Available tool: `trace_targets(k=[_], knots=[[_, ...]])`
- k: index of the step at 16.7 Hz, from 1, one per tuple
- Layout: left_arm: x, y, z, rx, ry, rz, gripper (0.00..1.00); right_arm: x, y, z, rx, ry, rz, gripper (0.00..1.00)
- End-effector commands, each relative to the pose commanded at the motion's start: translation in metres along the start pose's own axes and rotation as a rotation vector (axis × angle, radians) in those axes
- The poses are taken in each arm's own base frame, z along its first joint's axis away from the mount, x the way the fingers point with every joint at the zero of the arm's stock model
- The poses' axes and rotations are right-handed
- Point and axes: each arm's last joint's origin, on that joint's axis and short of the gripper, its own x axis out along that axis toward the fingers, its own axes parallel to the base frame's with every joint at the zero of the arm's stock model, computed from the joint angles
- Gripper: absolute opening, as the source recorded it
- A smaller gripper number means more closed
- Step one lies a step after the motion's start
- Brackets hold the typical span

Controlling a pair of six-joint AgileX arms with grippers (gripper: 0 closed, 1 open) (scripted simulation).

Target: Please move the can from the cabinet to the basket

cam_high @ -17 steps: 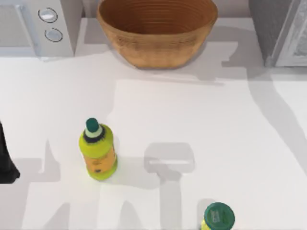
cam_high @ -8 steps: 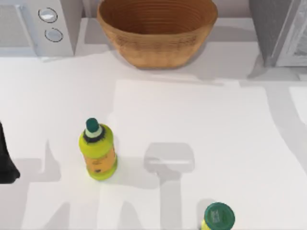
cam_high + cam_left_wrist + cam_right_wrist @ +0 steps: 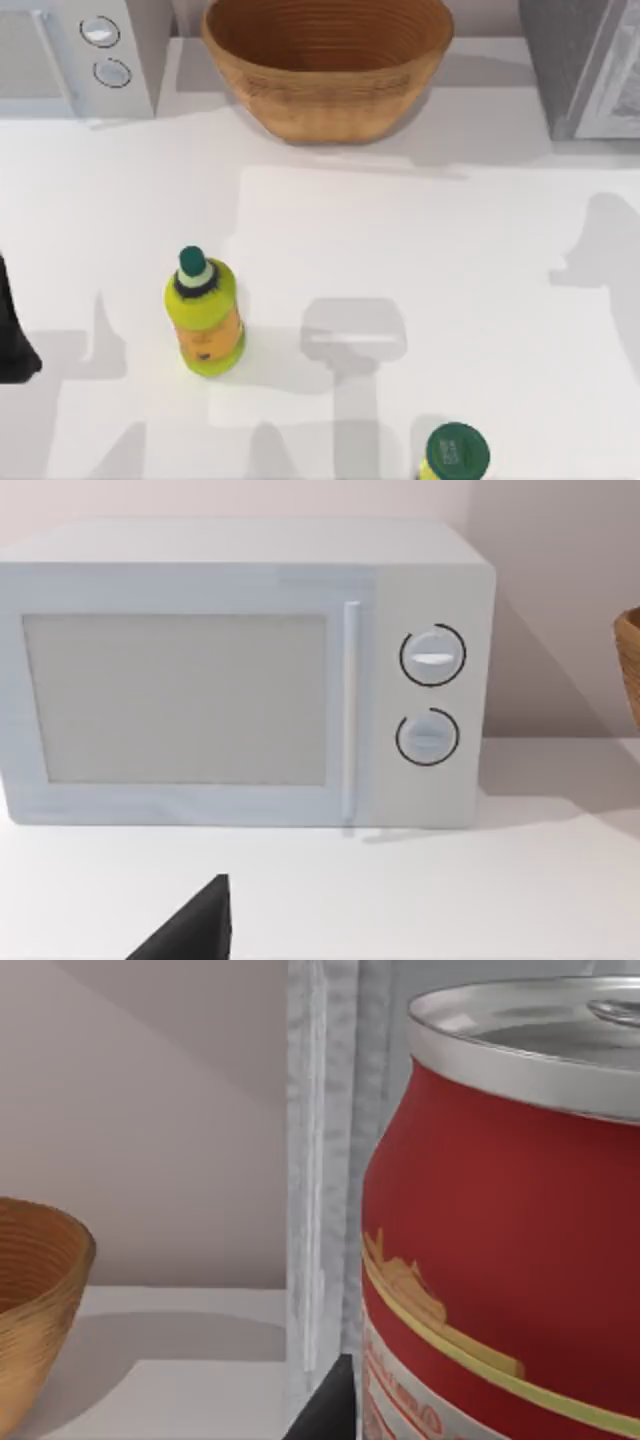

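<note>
White tabletop fills the top view, with the basket (image 3: pixel 328 65) at upper centre and the cabinet (image 3: pixel 585 65) at upper right. Close to the right wrist camera stands the can (image 3: pixel 505 1220), beside the cabinet frame (grip state: I cannot tell). It looks light, stiff and slippery; hold it mid-body.

White table (image 3: pixel 420 260), soft grey shadows across it. Pale beige wall (image 3: pixel 540 600) behind. White microwave (image 3: pixel 75 55), two round knobs, back left corner. Even, diffuse light.
</note>
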Motion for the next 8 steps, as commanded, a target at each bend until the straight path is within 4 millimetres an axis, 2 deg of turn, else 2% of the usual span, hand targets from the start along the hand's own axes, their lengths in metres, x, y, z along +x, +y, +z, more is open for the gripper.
trace_targets(k=[2,4,6,8], knots=[[0.000,0.000,0.000,0.000,0.000,0.000,1.00,-0.003,-0.004,-0.055,0.004,0.020,0.000,0.00],[0.000,0.000,0.000,0.000,0.000,0.000,1.00,-0.006,-0.008,-0.100,0.011,0.003,0.002,0.00],[0.000,0.000,0.000,0.000,0.000,0.000,1.00,-0.007,-0.010,-0.134,0.017,-0.035,0.007,0.00],[0.000,0.000,0.000,0.000,0.000,0.000,1.00,-0.006,-0.012,-0.157,0.020,-0.075,0.010,0.00]])
